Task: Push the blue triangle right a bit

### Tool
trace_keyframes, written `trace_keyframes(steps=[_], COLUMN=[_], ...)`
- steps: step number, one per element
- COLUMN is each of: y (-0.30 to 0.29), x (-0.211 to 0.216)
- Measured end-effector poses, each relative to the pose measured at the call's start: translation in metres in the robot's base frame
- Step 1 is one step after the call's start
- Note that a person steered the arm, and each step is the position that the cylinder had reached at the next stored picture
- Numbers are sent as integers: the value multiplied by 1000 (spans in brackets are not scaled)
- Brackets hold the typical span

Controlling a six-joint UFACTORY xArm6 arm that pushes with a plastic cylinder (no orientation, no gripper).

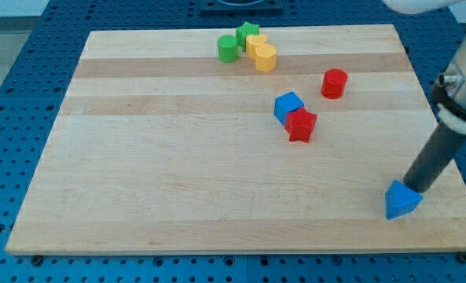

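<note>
The blue triangle lies near the board's bottom right corner. My tip is at the triangle's upper right side, touching it or very close. The dark rod rises from there toward the view's upper right. No other block is near the triangle.
A blue cube touches a red star-shaped block at mid-board. A red cylinder stands to their upper right. At the top, a green cylinder, a green block and two yellow blocks cluster. The board's right edge is close to the triangle.
</note>
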State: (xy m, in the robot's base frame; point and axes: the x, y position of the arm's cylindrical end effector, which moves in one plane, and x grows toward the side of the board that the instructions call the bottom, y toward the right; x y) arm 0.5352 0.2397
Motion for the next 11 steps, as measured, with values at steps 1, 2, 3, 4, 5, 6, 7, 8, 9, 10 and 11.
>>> trace_keyframes(steps=[1, 2, 3, 4, 5, 6, 7, 8, 9, 10, 11], y=[9, -23, -72, -103, -111, -107, -88, -76, -62, -54, -48], x=[-20, -21, -20, -11, 14, 22, 34, 47, 49, 49, 49])
